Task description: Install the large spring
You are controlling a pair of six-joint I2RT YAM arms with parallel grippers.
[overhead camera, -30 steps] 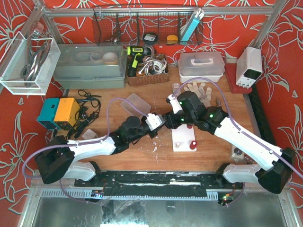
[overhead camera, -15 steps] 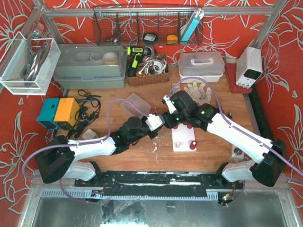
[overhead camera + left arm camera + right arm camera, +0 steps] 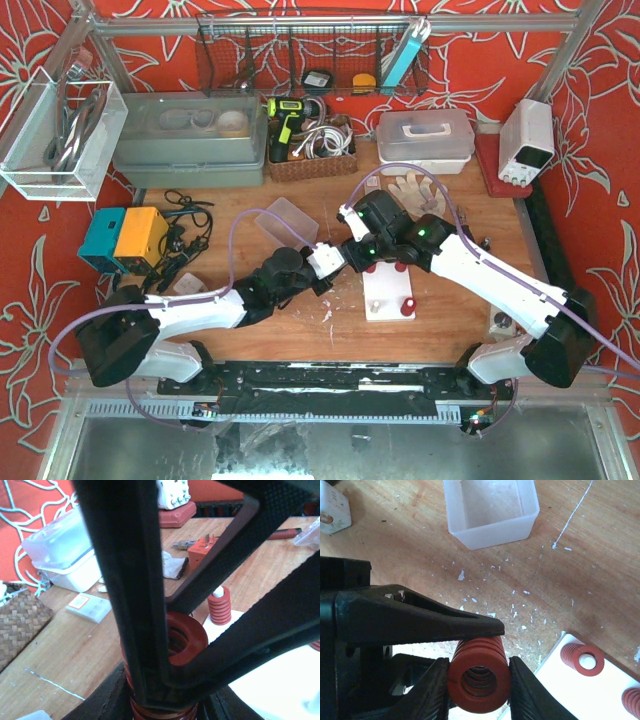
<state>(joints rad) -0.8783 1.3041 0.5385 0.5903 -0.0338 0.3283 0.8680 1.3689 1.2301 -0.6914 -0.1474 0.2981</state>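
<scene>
Find large spring point(image 3: 186, 636) aloft beside white base plate point(image 3: 580, 697), pinched by left gripper point(image 3: 162, 702) and right gripper point(image 3: 478, 672) alike, jaws closed on its coils (handover, seemingly). Expect stiff, fairly heavy, slick paint; take across coil flanks, mid-length.

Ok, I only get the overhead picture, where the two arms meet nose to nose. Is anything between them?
Observer: Yes, a red large spring, hidden from above.
Operator: Who has hold of it?
Observer: Both. The right pincer hugs its sides; a finger of the left pincer lies along its top.
Operator: Any other springs fitted?
Observer: A smaller spring stands on the white plate, a white peg poking from its top.
</scene>
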